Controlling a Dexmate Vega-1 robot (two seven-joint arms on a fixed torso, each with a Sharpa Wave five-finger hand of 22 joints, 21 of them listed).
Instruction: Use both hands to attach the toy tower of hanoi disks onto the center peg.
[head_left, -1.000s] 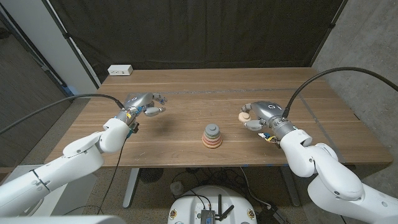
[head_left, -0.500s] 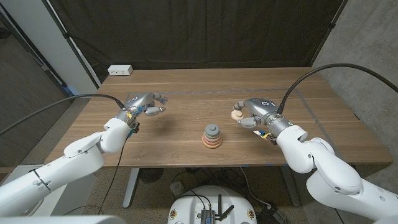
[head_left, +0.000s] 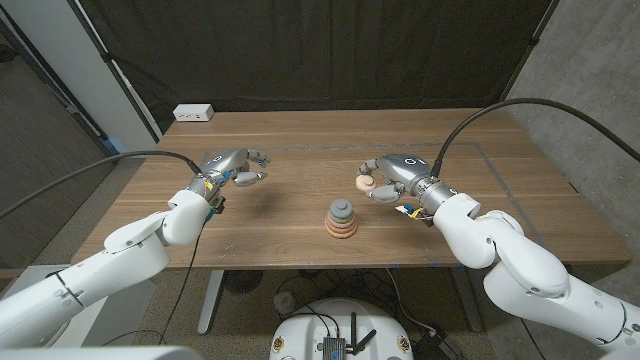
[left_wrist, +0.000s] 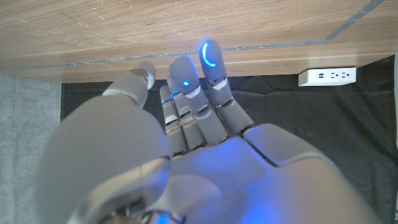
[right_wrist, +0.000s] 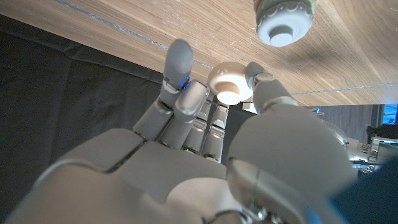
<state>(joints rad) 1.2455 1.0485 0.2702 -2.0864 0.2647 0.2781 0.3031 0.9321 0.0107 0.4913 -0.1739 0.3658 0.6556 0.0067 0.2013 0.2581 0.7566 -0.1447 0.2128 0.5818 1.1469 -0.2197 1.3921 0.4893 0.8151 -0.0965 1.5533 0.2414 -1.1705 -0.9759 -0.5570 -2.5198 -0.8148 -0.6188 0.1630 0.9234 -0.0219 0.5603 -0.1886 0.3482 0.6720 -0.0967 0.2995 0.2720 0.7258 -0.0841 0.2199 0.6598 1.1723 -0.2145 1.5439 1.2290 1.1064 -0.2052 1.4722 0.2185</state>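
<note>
Matt wood-grain table (head_left: 290, 150); smooth glossy plastic robot hand (head_left: 395, 178); matt pastel disks (head_left: 341, 220).

**Layout on the table**

The disk stack (head_left: 341, 219) sits near the table's (head_left: 300, 150) front edge, at its middle. The right hand (head_left: 392, 180) hangs just behind and right of it, pinching 1 small disk (head_left: 365, 182). The left hand (head_left: 232, 168) is well apart on the left. A power strip (head_left: 193, 113) lies at the far left corner.

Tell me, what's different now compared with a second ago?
The right hand, holding a small pale disk, has moved left toward the stack of disks in the middle of the table. The left hand and the stack stayed where they were.
</note>
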